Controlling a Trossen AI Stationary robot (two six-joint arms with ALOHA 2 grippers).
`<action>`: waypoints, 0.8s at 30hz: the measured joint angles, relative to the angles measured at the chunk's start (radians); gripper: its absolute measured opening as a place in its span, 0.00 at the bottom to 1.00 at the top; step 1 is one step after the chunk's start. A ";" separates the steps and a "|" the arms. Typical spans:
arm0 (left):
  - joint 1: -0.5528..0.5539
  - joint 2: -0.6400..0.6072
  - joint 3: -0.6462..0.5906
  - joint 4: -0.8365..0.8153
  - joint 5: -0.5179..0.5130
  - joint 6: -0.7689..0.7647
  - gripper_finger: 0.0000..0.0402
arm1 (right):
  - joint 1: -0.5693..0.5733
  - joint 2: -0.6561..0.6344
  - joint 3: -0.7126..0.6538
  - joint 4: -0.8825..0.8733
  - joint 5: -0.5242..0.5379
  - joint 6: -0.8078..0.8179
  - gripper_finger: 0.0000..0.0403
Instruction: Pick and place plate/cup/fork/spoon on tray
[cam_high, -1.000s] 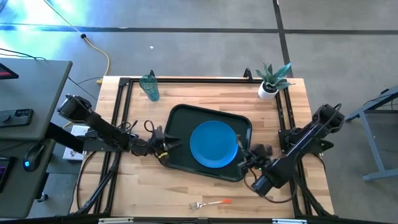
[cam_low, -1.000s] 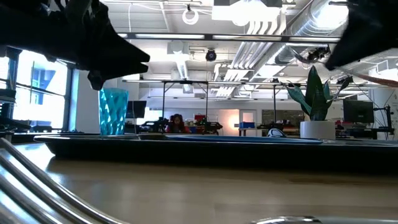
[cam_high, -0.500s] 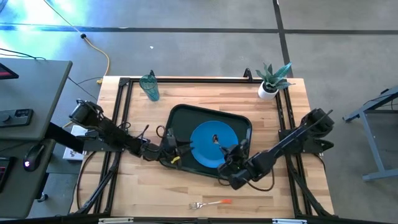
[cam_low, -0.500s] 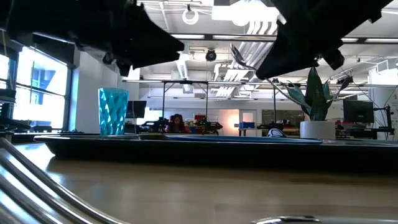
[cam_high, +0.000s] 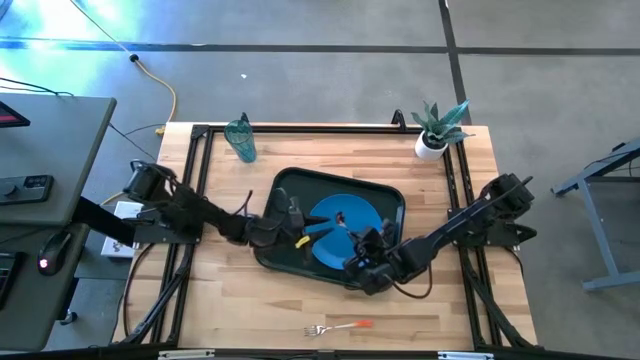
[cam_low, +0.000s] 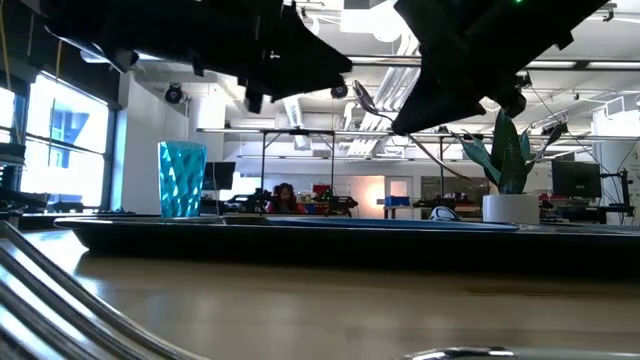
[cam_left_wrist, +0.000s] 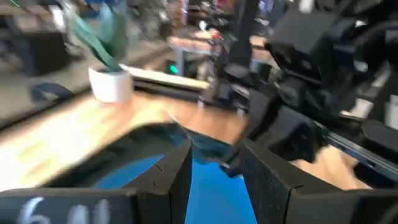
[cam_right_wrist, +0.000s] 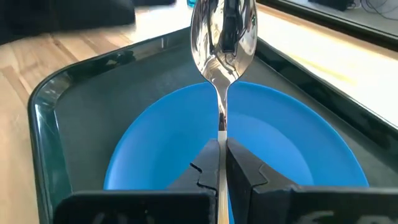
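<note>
High view: the tray lies mid-table with the plate already on it, so 2 of the task's things look settled, while the cup stands near the far left corner and the fork lies on bare wood near the front edge, both well apart from the tray. The right gripper reaches in low from the right, arm stretched across the tray's near side, and carries the spoon over the plate, presumably to hand it to the left gripper. The left gripper stretches in from the left over the tray's left half, close to the plate's edge. Low view: both arms hang dark above the tray, the spoon raised clear of it, bowl tilted up; the cup and a potted plant stand beyond. Left wrist view: the left fingers stand partly apart with nothing between them, pointed over the plate toward the right arm. Right wrist view: the right jaws are closed tight on the spoon handle, bowl forward over the plate, well inside the tray rim.
</note>
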 joint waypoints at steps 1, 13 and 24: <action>0.011 0.005 0.006 -0.014 0.017 -0.012 0.32 | -0.001 0.000 0.000 0.007 0.000 -0.013 0.00; 0.104 0.019 0.016 -0.017 0.028 -0.063 0.32 | -0.017 0.000 0.000 0.013 0.003 -0.038 0.00; 0.169 0.060 0.027 -0.013 0.118 -0.115 0.31 | -0.050 0.000 0.000 0.053 -0.044 -0.069 0.00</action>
